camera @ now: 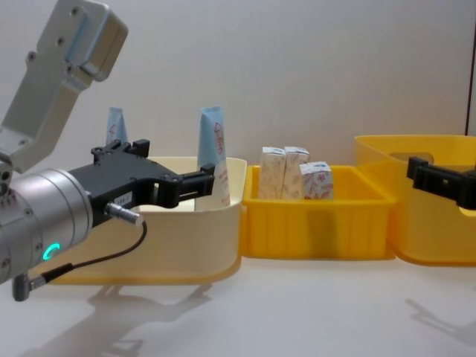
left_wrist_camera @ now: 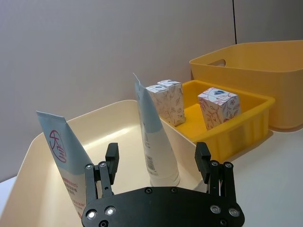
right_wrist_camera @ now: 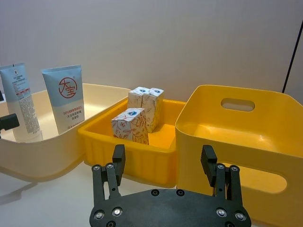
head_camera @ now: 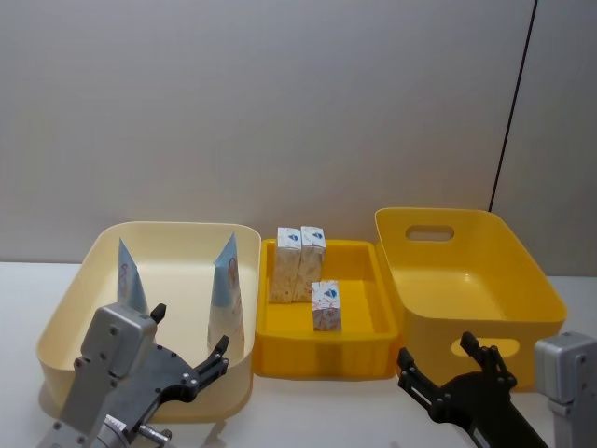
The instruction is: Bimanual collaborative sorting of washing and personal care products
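L end effector (head_camera: 191, 331) open, empty, at the front wall of the cream bin (head_camera: 168, 227), which butts up against the tray (head_camera: 322, 357) on the tray's left. R end effector (head_camera: 436, 350) also open, empty, in front of the big yellow bin (head_camera: 448, 213) on the tray's right.

Task things:
- 2 tubes upright in the cream bin, cap down, crimp up. Tray-side tube (head_camera: 227, 285) is just beside the wall next to the tray; far tube (head_camera: 131, 278) is well in from the wall away from it.
- 3 cartons in the tray. Carton pair (head_camera: 291, 266) is touching at the tray's back; single carton (head_camera: 326, 305) is nearer its front.

Key relation, my read: the tray-side tube is dead ahead of the L end effector, long axis vertical, bracketed by the open fingers (left_wrist_camera: 202, 158) in L wrist view. So L arm is nearer for tubes. R arm is nearer for cartons; the single carton lies ahead of it and tray-ward.

View diffs:
- Chest view puts the L end effector at approx rim height with tubes poking above the rim; head view doesn't give height.
- R wrist view shows the tubes' broad printed faces; L wrist view gets the tray-side tube as a thin wedge.
- Head view gives the cartons' front/back layout; chest view flattens them into a row.
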You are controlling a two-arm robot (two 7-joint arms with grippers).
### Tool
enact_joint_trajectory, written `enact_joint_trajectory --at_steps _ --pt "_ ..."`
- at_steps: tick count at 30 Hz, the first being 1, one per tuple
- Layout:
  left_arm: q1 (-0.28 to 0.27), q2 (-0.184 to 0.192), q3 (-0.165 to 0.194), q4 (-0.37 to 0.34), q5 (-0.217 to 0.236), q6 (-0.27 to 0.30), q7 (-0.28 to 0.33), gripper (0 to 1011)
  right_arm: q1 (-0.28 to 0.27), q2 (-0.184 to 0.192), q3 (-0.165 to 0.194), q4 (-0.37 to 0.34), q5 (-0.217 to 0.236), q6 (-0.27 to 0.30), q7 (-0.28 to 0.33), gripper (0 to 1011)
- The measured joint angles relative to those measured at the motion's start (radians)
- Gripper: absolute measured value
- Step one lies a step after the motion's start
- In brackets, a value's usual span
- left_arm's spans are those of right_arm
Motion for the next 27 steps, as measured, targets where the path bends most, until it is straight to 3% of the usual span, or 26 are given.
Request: enact_joint_trajectory --at_steps 27 --pt "0.0 0.0 0.0 0.0 0.0 0.0 0.0 1002 0.0 0.0 0.0 0.0 0.0 0.0 0.0 1001"
